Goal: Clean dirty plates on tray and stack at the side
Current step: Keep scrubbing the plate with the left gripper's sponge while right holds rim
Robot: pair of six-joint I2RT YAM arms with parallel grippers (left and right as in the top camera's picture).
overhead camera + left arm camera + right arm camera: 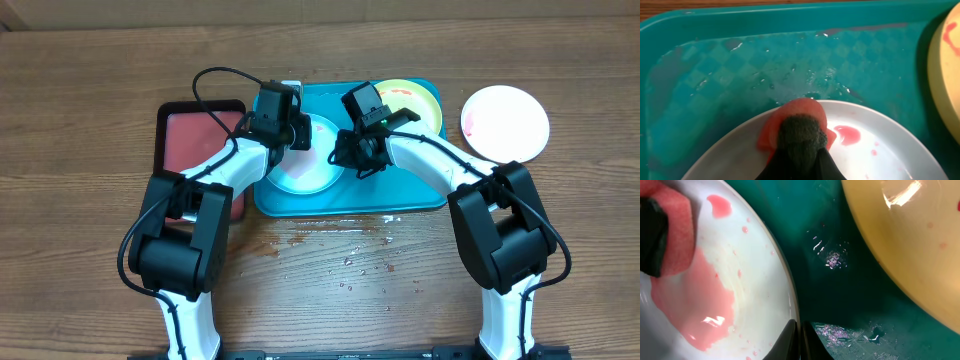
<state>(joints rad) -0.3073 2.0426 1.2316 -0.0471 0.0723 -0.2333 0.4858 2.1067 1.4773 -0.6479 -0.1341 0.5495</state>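
Observation:
The turquoise tray (420,190) holds a light blue plate (305,172) with a white centre and a yellow-green plate (408,98) at its far right. My left gripper (295,135) is shut on a red sponge (805,112) with a dark scouring pad and presses it on the blue plate (880,155), which carries pink sauce smears. My right gripper (345,160) is shut on that plate's right rim (790,300), as the right wrist view (799,340) shows. A white plate (505,122) with a red smear lies on the bare wood to the right of the tray.
A black-rimmed tray (200,140) with a reddish inside lies left of the turquoise tray. Water drops and reddish spots (340,262) wet the table in front of the tray. The tray floor (740,65) is wet.

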